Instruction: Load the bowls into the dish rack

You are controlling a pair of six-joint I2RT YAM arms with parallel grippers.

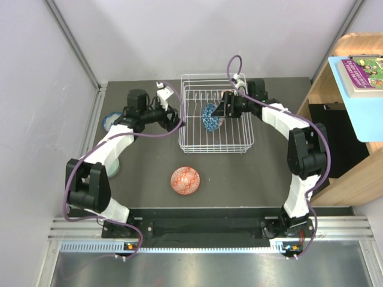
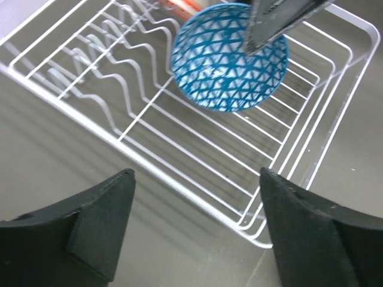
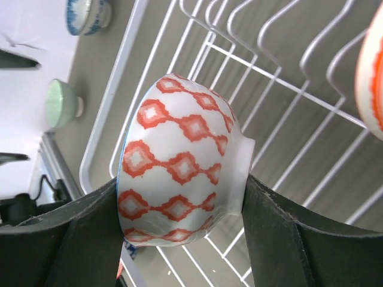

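Right pincer [image 3: 179,197] clamped on a blue-lined bowl [image 3: 179,155], one finger at the rim, the other at the foot ring. The bowl is tipped on its side, with the dish rack [image 1: 214,150] wires just beyond it; contact unclear. Left pincer [image 2: 197,174] wide open and empty, rack edge just ahead. An orange-red bowl [image 1: 185,181] sits on the table [image 1: 251,179], well apart from both pincers.

Orange bowl [image 3: 374,78] cut by right edge, pale green bowl [image 1: 117,170] half behind left arm [image 1: 112,144]

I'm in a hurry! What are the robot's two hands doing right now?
Left gripper: open, holding nothing.
Right gripper: closed on a bowl.
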